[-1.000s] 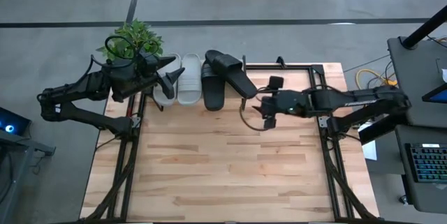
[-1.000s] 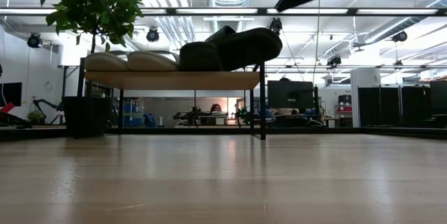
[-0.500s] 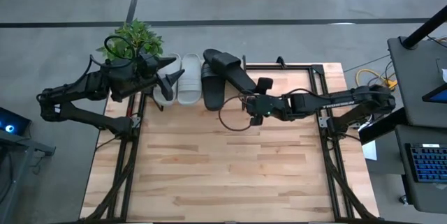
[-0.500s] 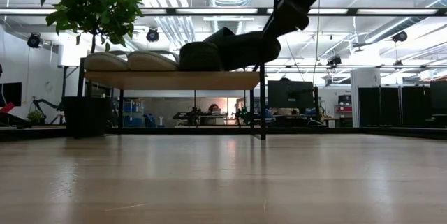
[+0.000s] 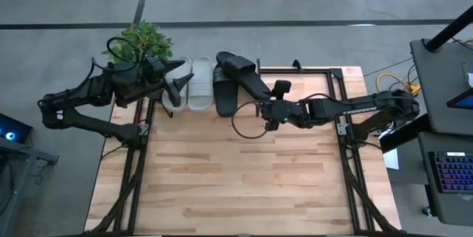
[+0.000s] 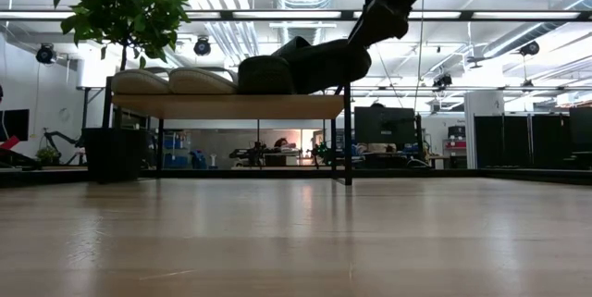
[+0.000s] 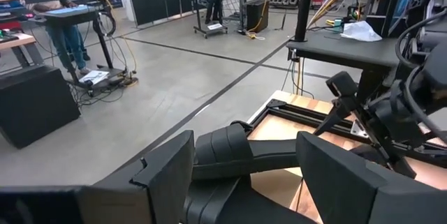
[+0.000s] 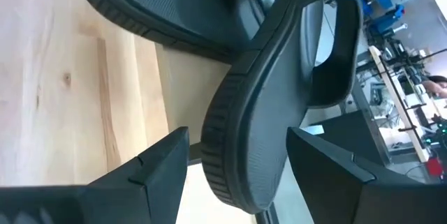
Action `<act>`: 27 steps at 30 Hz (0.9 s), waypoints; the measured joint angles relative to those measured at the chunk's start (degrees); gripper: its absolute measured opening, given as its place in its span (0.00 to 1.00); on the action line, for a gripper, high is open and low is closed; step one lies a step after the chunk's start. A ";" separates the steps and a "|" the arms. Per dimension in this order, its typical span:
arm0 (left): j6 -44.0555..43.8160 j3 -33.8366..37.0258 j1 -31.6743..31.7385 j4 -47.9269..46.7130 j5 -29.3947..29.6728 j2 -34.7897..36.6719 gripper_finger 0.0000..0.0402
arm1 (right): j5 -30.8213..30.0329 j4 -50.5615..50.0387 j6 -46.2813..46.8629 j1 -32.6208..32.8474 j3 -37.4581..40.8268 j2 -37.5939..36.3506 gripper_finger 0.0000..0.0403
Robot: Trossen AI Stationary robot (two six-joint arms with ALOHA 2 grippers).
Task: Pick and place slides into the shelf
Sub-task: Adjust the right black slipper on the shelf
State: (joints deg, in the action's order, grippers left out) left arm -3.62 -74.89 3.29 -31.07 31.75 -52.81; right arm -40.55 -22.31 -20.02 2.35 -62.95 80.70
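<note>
From above, the shelf [image 5: 222, 108] sits at the far edge of the tabletop [image 5: 236, 170], mostly covered by four slides: two light grey slides [image 5: 191, 82] side by side next to the potted plant [image 5: 144, 41], a black slide [image 5: 225, 93] lying flat beside them, and a second black slide [image 5: 244, 74] lying askew across it, its near end jutting toward the right gripper [image 5: 264, 111]. Only the low view shows the shelf's side profile: a light wooden board on thin black legs, the grey pair flat on top, and the tilted black slide propped higher than the rest, with the right arm coming down at its raised end. The right wrist view adds what the others lack: the ribbed sole edge of that tilted slide stands between the wide-apart jaws, though whether the fingers [image 8: 157, 165] actually touch it is hard to make out. The left gripper [image 5: 176, 86] hangs over the grey pair at the shelf's plant end; its wrist view shows its jaws parted with nothing between them, looking across at the black slides and the right arm. The shelf's far legs are hidden from above.
</note>
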 joint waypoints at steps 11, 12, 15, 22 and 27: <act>-0.11 0.00 0.00 -0.02 -0.13 0.65 0.59 | 0.01 0.23 0.50 -3.00 1.04 0.42 0.56; -0.13 0.00 0.00 0.00 -0.13 0.65 0.59 | 0.13 0.26 0.48 -3.32 1.04 0.42 0.56; -0.13 0.00 0.00 -0.02 -0.13 0.62 0.59 | 0.29 0.25 0.49 -4.14 1.10 0.42 0.56; -0.13 0.00 0.00 -0.02 -0.13 0.41 0.59 | 1.84 0.30 0.74 -4.15 1.10 0.49 0.52; -0.19 0.00 0.00 -0.02 -0.12 0.38 0.59 | 3.83 0.11 1.98 -4.15 1.12 1.59 0.34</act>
State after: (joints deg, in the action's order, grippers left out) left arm -3.80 -74.89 3.29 -31.09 31.63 -52.42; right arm -36.71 -22.20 -18.04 -1.80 -61.82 82.29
